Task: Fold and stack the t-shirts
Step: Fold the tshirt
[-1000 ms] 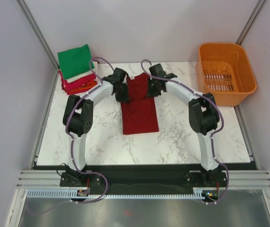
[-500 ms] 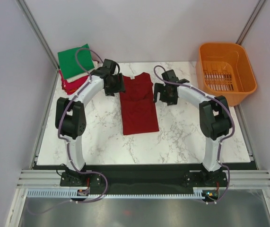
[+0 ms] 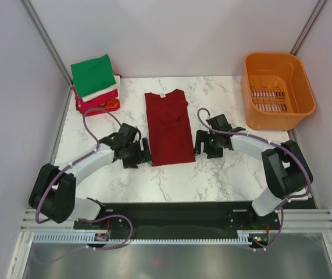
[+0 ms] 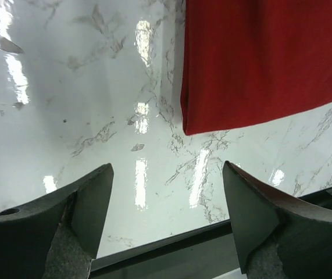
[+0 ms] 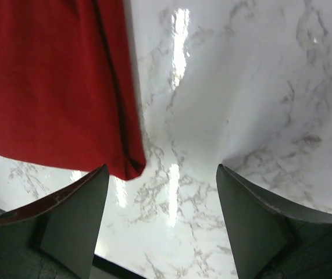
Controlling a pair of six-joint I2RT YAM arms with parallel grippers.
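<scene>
Currently my left tool and right tool stand apart, empty, flanking the dark red t-shirt on the bench.

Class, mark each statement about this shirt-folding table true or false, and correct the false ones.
1. The dark red shirt lies on the table. True.
2. A green shirt tops the stack at the far left corner. True.
3. The left arm's fingers grip the red shirt. False: they stand open beside its near corner, holding nothing.
4. The orange basket holds a shirt. False: no shirt is in it.
5. The right arm's fingers stand open. True.
</scene>
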